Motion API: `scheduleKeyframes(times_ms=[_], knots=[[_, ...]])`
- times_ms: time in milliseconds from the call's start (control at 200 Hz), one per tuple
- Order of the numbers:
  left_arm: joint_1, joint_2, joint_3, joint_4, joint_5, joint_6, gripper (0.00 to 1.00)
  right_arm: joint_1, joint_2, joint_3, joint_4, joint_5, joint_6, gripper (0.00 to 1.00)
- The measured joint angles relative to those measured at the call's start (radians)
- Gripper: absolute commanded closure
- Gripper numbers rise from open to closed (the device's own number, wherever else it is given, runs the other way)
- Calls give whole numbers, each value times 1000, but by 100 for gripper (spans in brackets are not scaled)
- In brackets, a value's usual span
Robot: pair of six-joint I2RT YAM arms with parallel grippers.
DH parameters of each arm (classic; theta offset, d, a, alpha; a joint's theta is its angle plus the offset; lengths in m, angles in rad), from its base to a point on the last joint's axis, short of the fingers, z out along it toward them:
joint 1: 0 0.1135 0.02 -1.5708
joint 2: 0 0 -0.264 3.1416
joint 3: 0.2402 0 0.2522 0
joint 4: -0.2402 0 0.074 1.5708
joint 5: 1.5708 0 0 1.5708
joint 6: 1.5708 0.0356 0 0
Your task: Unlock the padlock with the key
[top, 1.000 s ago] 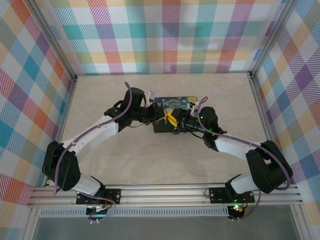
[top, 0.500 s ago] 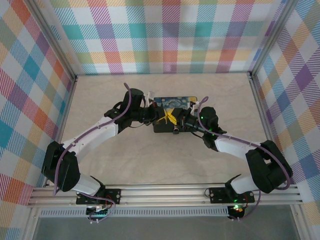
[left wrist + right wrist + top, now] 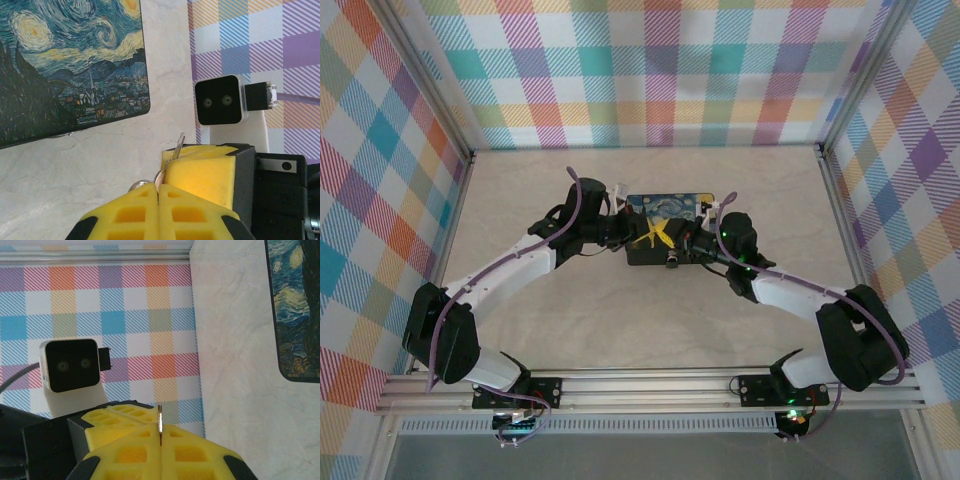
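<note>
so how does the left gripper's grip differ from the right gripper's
1. The left gripper pinches the key with blade and ring showing; the right gripper shows just a thin metal edge, probably the same bunch.
2. The left's metal slants sideways; the right's stands straight.
Both are shut, yellow-fingered, above the painted box.

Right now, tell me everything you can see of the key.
The key is a thin grey metal blade on a small wire ring. It rises, tilted slightly right, from the seam of the shut left gripper, whose yellow fingertips pinch its ring end. The blade lies beside a yellow finger of the right gripper, itself shut on a thin metal edge, apparently the same bunch. It is held above the pale table, apart from the painted box lid.
</note>
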Motion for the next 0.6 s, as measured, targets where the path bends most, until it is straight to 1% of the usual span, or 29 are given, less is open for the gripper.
scheduleKeyframes(times_ms=[115,235,320,480,600], knots=[[3,-8,3,-27,16,32,74,0,-51,38,-137,-18,-128,96],[8,-24,17,-72,44,70,71,-10,-105,90,-299,-50,-290,96],[17,-40,26,-113,60,107,70,-27,-137,112,-393,-92,-404,95],[66,-48,27,-179,84,172,71,-71,-159,180,-583,-176,-636,96],[76,-44,39,-204,135,229,72,-85,-159,229,-702,-254,-817,94]])
